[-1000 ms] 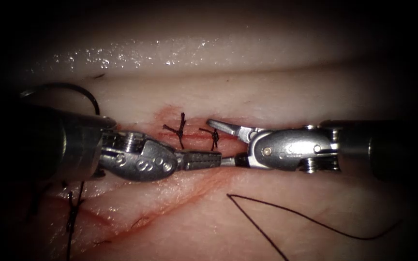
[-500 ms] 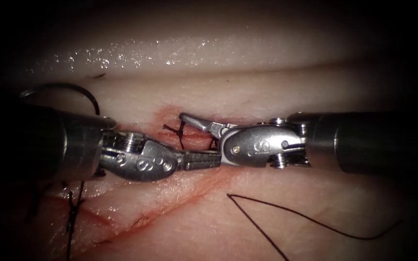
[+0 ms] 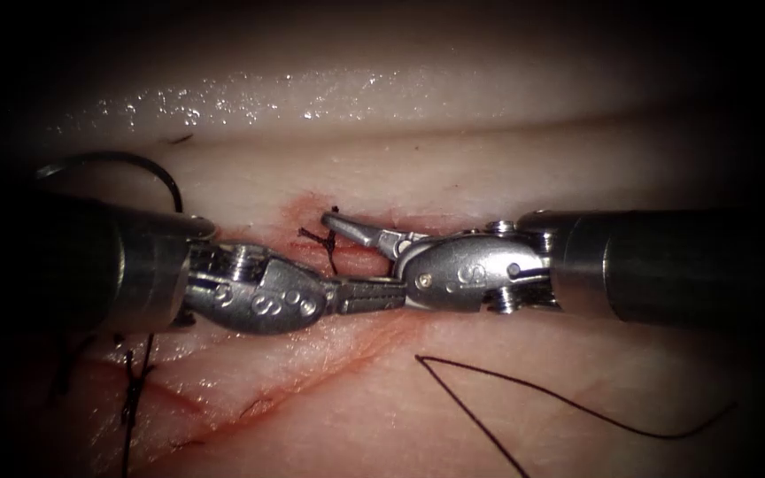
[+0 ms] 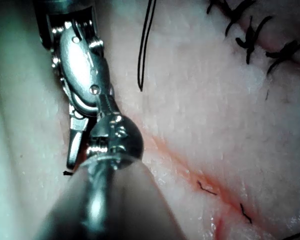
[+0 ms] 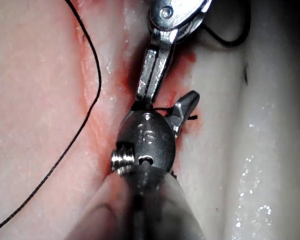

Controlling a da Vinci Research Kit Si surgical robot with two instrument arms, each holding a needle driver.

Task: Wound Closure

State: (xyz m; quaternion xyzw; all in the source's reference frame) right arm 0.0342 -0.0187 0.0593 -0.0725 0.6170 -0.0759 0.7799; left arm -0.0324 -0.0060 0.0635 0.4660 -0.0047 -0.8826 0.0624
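Over the stitched cut [image 3: 250,241] in the tissue [image 3: 489,177], the right claw [image 3: 367,257] has slid toward 9 o'clock in the past second. It stands open, one jaw over a tied knot [image 3: 316,236], its shaft level from 3 o'clock. The left claw [image 3: 374,292], closed, reaches from 9 o'clock; what it grips cannot be told. Judged a meeting of tools at the knot, any closure calls for precision. A loose thread [image 3: 524,389] lies at 5 o'clock. A dark arc [image 3: 148,164], needle or thread, lies at 10 o'clock.
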